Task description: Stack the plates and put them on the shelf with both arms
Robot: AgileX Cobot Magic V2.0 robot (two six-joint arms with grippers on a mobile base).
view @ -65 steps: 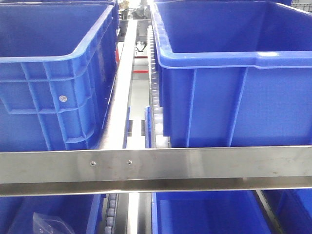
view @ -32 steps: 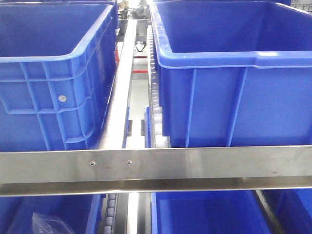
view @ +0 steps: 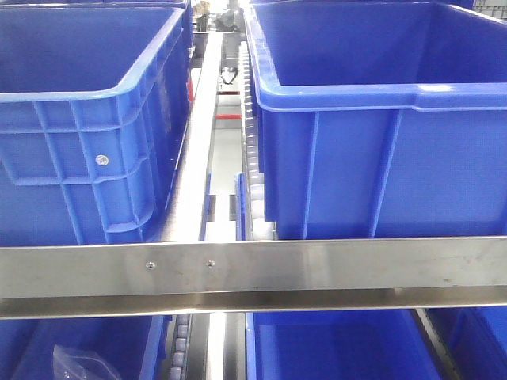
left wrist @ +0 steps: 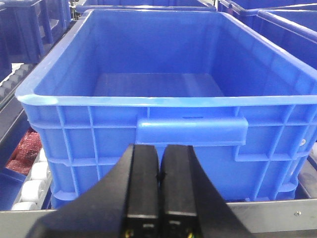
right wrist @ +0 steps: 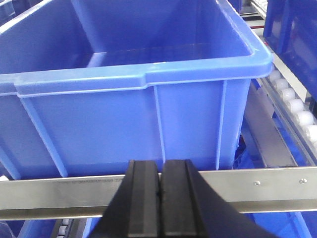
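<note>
The front-facing view is aimed level at a steel shelf rail (view: 317,269) from close range, with two blue bins (view: 79,119) behind it. Each wrist view is directed forward over its closed pincer (left wrist: 159,173) at one bin; the rail is shared.

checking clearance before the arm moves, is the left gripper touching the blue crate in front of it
Apart. The left wrist view shows the left gripper, fingers shut together, hanging in front of the blue crate, whose wall sits behind the steel rail.

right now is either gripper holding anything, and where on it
Nothing is held: the left gripper and right gripper are both shut with nothing between the fingers.
</note>
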